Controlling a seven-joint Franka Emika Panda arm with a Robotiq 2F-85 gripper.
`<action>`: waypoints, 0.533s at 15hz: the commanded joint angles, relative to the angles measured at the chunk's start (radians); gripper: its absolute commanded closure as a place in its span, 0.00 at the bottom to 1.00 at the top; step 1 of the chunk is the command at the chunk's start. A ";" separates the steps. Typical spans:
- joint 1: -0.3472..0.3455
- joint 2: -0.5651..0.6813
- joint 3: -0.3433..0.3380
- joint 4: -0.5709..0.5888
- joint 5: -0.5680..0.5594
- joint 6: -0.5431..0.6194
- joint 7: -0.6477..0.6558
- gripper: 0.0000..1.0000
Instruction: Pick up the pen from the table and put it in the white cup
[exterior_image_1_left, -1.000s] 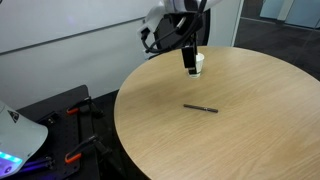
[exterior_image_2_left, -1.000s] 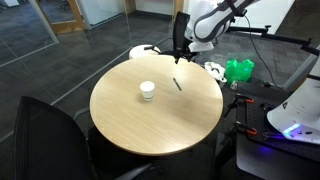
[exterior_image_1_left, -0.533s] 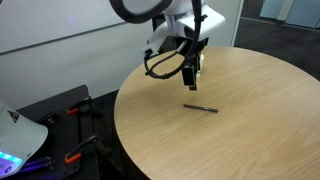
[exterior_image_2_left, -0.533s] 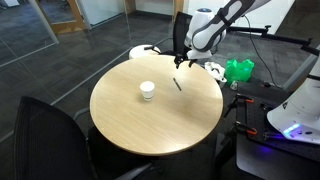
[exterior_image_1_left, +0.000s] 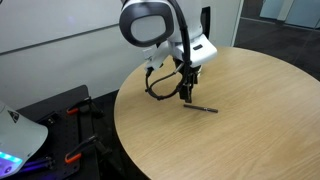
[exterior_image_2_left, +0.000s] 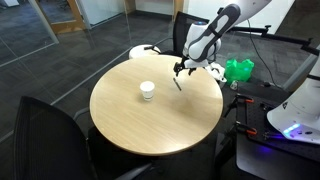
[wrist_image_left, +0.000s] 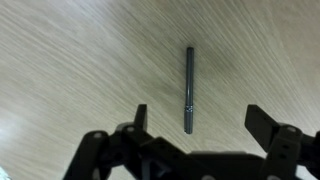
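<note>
In the wrist view the gripper (wrist_image_left: 200, 122) is seen spread wide with nothing held. The pen (wrist_image_left: 189, 90) is framed in the gap between its fingers (wrist_image_left: 140, 118), lying flat on the table (wrist_image_left: 60, 60). The pen's long axis is set across the line joining the two fingers, so a closing would be made across its thin width, not along its length. It is placed a little off centre, nearer the finger on the left of that picture. Only its near end is level with the fingertips, and the rest stretches away ahead of them. A short shift along the pen toward its middle is therefore judged to be called for, followed by a straight descent. In an exterior view the gripper (exterior_image_1_left: 186, 92) is shown low over one end of the pen (exterior_image_1_left: 203, 106); the tips are still well above the pen's height. Farther off, the white cup (exterior_image_2_left: 147, 91) is seen upright, well apart from the pen (exterior_image_2_left: 178, 84), which lies well in from the table's edge on the robot's side.
</note>
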 joint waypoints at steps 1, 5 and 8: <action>-0.005 0.060 0.020 0.038 0.057 0.076 -0.005 0.00; 0.009 0.114 0.003 0.070 0.061 0.095 0.009 0.00; 0.019 0.154 -0.012 0.104 0.056 0.083 0.019 0.00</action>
